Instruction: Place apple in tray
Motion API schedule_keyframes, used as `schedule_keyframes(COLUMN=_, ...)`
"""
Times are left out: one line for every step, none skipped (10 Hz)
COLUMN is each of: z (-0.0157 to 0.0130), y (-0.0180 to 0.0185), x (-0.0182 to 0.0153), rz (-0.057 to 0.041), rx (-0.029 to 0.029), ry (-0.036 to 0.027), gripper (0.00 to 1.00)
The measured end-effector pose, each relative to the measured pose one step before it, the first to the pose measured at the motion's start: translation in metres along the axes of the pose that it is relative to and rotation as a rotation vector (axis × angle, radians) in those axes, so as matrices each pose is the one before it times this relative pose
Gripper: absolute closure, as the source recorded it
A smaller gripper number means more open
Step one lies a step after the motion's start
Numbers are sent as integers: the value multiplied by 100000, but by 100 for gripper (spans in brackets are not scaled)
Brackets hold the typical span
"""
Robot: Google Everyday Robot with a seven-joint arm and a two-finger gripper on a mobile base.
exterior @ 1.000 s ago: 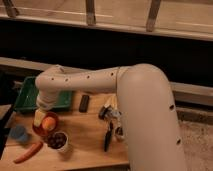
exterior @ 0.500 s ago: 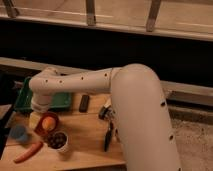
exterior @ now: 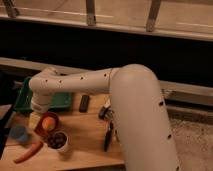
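Camera view looks down on the hand (exterior: pixel 37 116), which hangs low over the left part of the desk (exterior: pixel 85 142) at the end of a short wrist section pointing downward. It is seen from above and partly merges with the pale wrist, so I cannot tell whether it is apart, together or clamped on anything. Just to its right lies the apple (exterior: pixel 48 122), a small round orange-yellow fruit sitting inside a round reddish-orange bowl (exterior: pixel 42 131). The hand is at the bowl's upper left edge; it is not touching the apple.

Behind the hand and wrist lies the tray (exterior: pixel 61 101), green and rectangular with a raised rim, at the back left of the desk. The apple is outside it, in front of its near rim. The wrist crosses over the tray's middle and hides part of it.

To the left of the bowl stands a blue cup (exterior: pixel 20 134). In front of the bowl, near the desk's front edge, lies a long orange carrot (exterior: pixel 28 151), and just right of it stands a white cup of dark fruit (exterior: pixel 59 141), close to the bowl.

Further right, a small dark rectangular object (exterior: pixel 84 102) lies beside the tray, and dark tools (exterior: pixel 107 131) lie near the desk's middle. The white arm (exterior: pixel 80 80) stretches from the bulky shoulder on the right across to the bent elbow on the left.
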Motion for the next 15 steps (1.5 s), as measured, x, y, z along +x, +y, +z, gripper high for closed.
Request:
schedule_keyframes(z=730, y=155, x=140, rz=-198, rx=-1125, ry=530, gripper=20)
schedule_keyframes(z=452, y=-23, x=341, rz=354, rx=-853, ry=473, gripper=20)
schedule_keyframes(z=243, y=27, x=288, rz=378, rx=-669, ry=343, gripper=20)
schedule_keyframes(z=125, y=10, x=190, rz=232, rx=-352, ry=229, gripper=20)
schedule_keyframes(z=258, y=170, x=84, rz=-36, rx=-667, ry=363, gripper=20)
schedule_keyframes(z=242, y=139, x=56, rz=-106, rx=-776, ry=322, gripper=20)
schedule_keyframes(z=217, y=14, x=155, rz=24, rx=-709, ry=303, gripper=20)
schedule_keyframes(z=213, y=10, x=105, rz=53, rx=-765, ry=160, gripper=20)
schedule_keyframes(z=373, y=16, x=169, rz=133, rx=-1287, ry=14, gripper=20)
schedule_keyframes(z=433, y=-125, x=390, rz=732, rx=-1380, ry=133, gripper=20)
schedule_keyframes(z=75, y=-226, x=355, rz=749, rx=-447, ry=207, gripper=20)
schedule_keyframes(z=-55, y=-439, x=412, rz=884, rx=-318, ry=392, gripper=20)
schedule_keyframes(z=-185, y=-480, x=367, rz=883, rx=22, ry=567, gripper=20)
schedule_keyframes(z=-132, y=-419, x=294, rz=695, rx=105, ry=545, gripper=20)
schedule_keyframes(z=-164, y=-226, x=83, rz=267, rx=222, ry=331, gripper=20)
